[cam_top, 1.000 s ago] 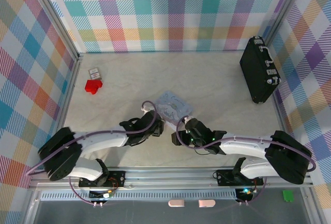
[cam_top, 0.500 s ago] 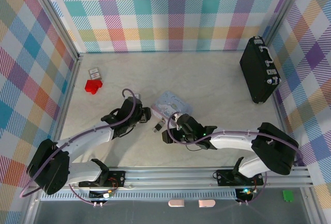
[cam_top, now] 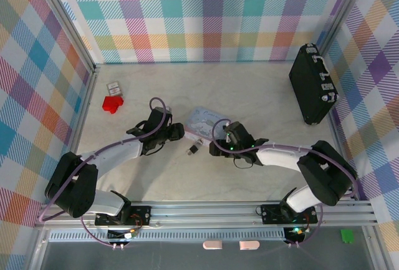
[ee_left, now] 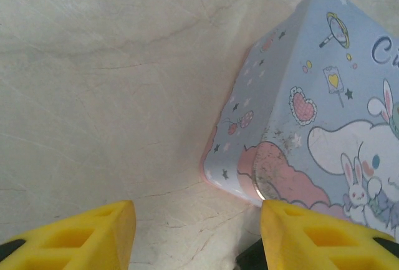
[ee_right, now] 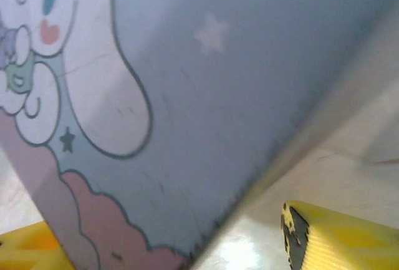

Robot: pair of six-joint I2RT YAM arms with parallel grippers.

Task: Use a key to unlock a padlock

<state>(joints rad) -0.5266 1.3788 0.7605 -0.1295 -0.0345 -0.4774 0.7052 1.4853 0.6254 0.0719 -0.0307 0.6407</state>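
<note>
The padlock (cam_top: 194, 149), tiny and dark with a silvery part, lies loose on the table between the two arms. The key is out of view. My left gripper (cam_top: 179, 134) is just up and left of the padlock, open, nothing between its yellow fingers (ee_left: 81, 236). In the left wrist view the gripper (ee_left: 198, 236) faces the near corner of the pale blue cartoon tin (ee_left: 312, 108). My right gripper (cam_top: 214, 148) is just right of the padlock, close against the tin (cam_top: 202, 120). It is open (ee_right: 177, 245), and the blurred tin (ee_right: 187, 95) looms over its fingers.
A red block (cam_top: 113, 103) and a small grey card (cam_top: 113, 88) lie at the far left by the wall. A big black case (cam_top: 313, 89) stands at the back right. Plaid walls enclose the table (cam_top: 249, 95) on three sides.
A second ago both grippers met over the padlock near the front. They have drawn apart: the left went up and left, the right went further back towards the tin. The padlock now lies free.
</note>
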